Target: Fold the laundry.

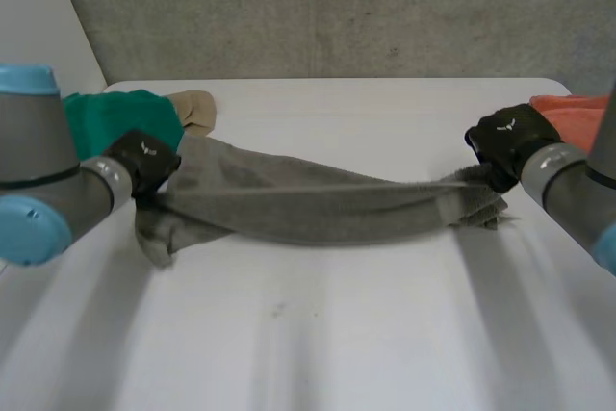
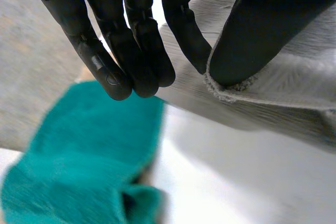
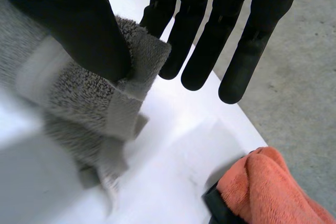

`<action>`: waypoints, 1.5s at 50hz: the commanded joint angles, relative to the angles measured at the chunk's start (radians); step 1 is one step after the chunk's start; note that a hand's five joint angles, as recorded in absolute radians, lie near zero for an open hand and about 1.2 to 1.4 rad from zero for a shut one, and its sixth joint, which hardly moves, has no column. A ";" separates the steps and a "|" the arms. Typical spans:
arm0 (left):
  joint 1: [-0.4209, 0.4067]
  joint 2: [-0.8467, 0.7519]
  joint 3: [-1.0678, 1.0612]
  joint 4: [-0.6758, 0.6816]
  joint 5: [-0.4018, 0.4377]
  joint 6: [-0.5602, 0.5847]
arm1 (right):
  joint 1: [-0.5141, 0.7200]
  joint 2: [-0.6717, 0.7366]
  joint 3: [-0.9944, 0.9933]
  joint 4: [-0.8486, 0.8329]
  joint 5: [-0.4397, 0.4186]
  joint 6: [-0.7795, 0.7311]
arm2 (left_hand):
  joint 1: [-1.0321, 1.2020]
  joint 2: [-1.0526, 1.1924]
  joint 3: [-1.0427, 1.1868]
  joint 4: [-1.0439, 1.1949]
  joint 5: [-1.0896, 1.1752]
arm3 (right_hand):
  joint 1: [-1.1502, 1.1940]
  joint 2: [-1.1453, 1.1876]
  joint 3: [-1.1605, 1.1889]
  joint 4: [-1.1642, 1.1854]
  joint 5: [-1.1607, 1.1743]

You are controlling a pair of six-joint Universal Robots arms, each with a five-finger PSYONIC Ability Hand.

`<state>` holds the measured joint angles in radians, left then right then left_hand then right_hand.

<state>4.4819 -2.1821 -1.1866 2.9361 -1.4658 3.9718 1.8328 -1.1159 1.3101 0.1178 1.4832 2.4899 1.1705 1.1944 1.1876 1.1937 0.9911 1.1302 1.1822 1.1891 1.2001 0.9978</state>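
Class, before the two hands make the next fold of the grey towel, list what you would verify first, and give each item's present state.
1. Left hand pinches one end of the grey towel: ok, its thumb presses the edge against the fingers.
2. Right hand pinches the other end: ok.
3. Towel spread flat: not ok, it is bunched into a narrow, wrinkled band between the hands.
4. Bare table on the robot's side of the towel: ok.
5. Green cloth apart from the towel: cannot tell, it lies close behind the left hand.
6. Orange cloth apart from the towel: ok, bare table shows between them.
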 commanded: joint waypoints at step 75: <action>0.131 -0.034 -0.321 0.466 0.055 -0.131 | -0.122 0.070 0.169 -0.349 -0.043 0.325 | -0.364 -0.388 -0.381 -0.387 -0.359 | 0.266 0.214 0.207 0.196 0.224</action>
<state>4.5986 -2.1983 -1.5097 3.4073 -1.4199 3.8237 1.7210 -1.0458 1.4811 -0.2315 1.4376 2.8191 0.7424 0.7307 0.7367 0.7284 0.5468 1.1303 1.1824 1.1937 1.2021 1.0015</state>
